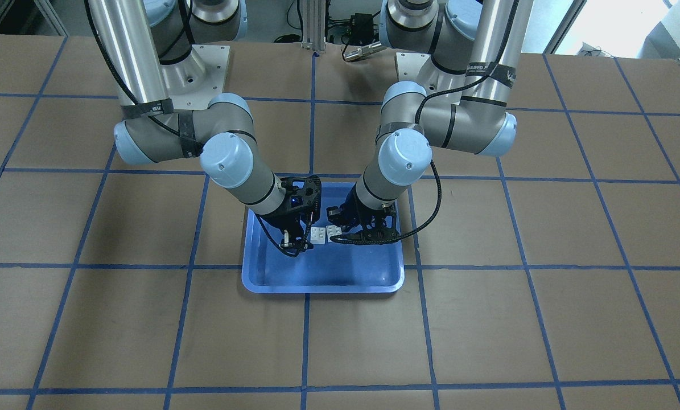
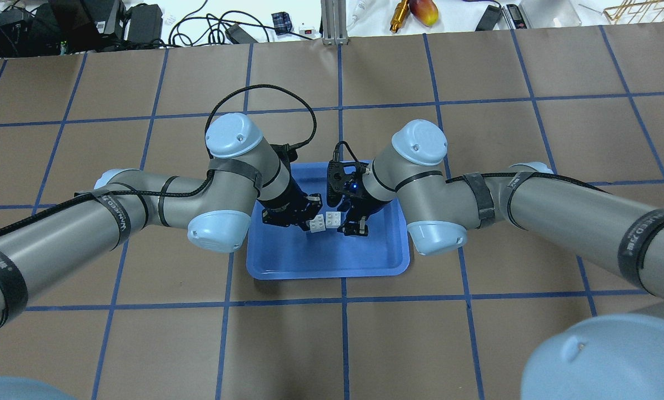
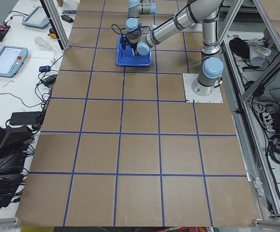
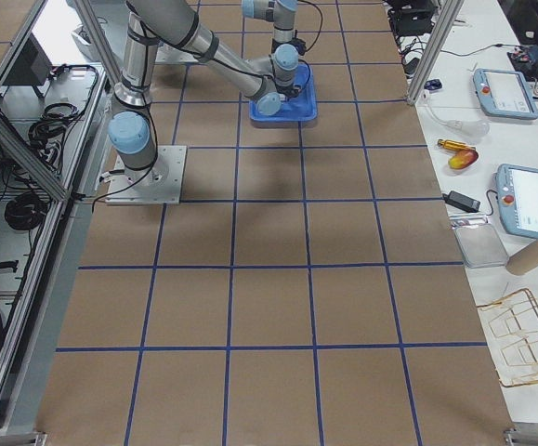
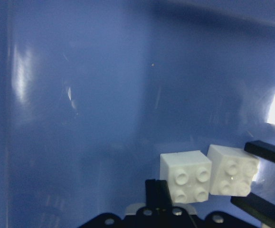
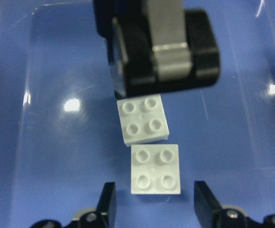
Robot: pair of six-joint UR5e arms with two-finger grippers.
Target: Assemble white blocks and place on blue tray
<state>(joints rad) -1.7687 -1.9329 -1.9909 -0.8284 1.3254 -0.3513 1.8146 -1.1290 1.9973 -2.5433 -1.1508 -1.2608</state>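
The two white blocks (image 6: 149, 142) lie studs up on the floor of the blue tray (image 2: 326, 261), about its middle. They are side by side rather than stacked, touching or all but touching along one edge, the left one turned slightly askew. So the joining is not yet done, and the step in hand looks like taking hold of one brick. The right gripper (image 6: 154, 190) is spread wide and low over the right block (image 6: 155, 164), a finger standing off each side and neither touching it; it has hold of nothing. The left gripper (image 2: 301, 216) sits just beside the left block (image 6: 142, 118), with one finger (image 5: 156, 190) close against that block's left side. That gripper is shut and does not grip the brick. The next move probably calls for the right fingers to close squarely on their block and lift it. The block must then come over its neighbour, turned to match the skew so studs meet sockets, and be pressed straight down. The lower brick would need steadying, since it could slide on the smooth tray
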